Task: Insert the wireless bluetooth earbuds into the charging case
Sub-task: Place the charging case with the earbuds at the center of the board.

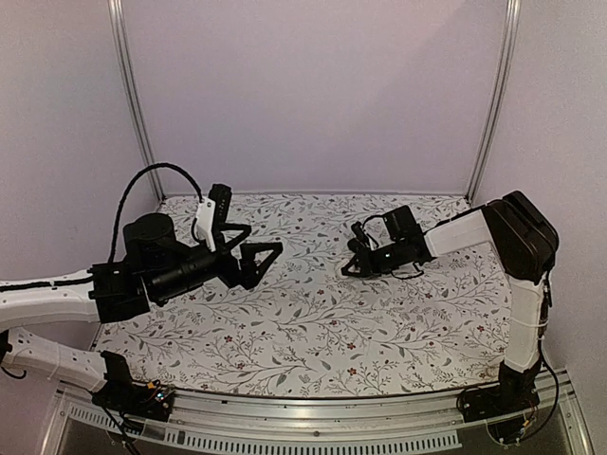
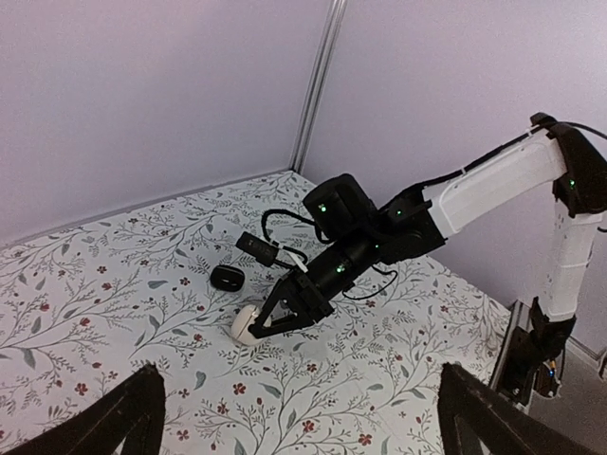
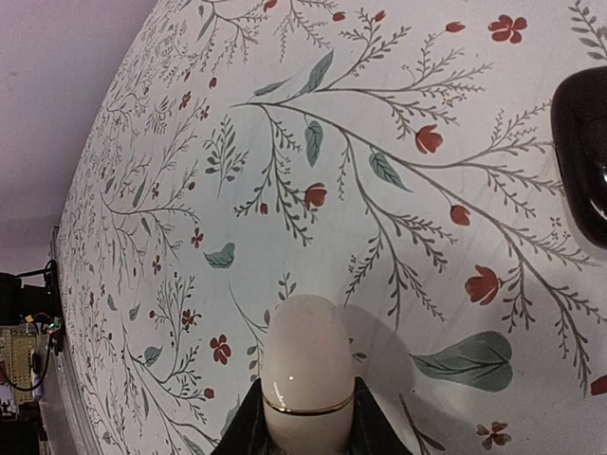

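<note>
Pinching the closed white case [image 3: 305,365], the right pincer [image 2: 273,320] leaves insertion seemingly pending (no earbuds show); the left pincer [image 2: 299,379] hangs spread.

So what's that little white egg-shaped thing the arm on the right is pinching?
It is a white charging case, a smooth, glossy, pebble-shaped shell that looks like plastic. A thin gold-looking line rings it near one end, probably the lid seam; the lid looks shut. The right gripper pinches it from both sides at that end, the rounded end pointing out low over the floral tablecloth; whether it touches the cloth is unclear.
</note>
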### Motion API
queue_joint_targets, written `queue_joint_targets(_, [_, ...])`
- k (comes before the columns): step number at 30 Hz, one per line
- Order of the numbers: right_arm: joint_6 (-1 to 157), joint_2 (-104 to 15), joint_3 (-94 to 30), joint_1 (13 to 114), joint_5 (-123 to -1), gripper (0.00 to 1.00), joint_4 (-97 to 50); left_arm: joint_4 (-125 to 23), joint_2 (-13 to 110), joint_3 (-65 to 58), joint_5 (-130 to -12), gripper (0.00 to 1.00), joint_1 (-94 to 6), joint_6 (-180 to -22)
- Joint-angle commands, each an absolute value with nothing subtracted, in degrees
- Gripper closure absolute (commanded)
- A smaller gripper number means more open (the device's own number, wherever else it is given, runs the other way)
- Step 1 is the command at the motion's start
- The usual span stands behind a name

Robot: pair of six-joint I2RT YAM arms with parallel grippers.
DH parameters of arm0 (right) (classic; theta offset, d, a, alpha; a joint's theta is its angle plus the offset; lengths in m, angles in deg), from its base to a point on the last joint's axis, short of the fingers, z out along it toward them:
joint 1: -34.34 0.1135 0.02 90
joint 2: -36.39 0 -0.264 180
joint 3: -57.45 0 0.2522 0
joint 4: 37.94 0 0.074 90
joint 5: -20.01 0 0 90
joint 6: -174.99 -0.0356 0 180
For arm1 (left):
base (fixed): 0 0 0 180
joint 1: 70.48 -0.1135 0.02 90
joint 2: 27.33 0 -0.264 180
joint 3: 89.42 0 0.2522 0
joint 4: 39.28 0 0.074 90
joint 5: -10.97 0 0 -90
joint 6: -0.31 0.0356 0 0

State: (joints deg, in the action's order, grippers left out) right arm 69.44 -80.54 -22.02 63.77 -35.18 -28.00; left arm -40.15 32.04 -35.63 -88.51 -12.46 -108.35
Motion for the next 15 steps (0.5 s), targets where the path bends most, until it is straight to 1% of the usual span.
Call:
queue_joint_targets(1, [72.12,-83.04,-26.22,63.43,-36.02,0.89,-20.71,-39.45,30.7,-37.55,-89.34,0.0,-13.5,-109.19])
queue_joint_targets(6, [72.4,-82.49,-26.89,63.41,-39.75,0.68,-18.99,-41.79,30.9,-36.92,-89.1,0.0,-14.8,-110.49])
queue_joint_targets(11, [72.63,-80.45,-25.65,62.71,-42.35,0.42,-17.95,-46.37,32.12,-35.46,-86.51,0.0,-19.42,-114.28])
queue_joint_targets(15, [73.19,-77.21,-24.78,62.46,-44.13,0.32,-17.44,-47.02,32.55,-35.81,-83.75,0.0,-23.08,-115.93])
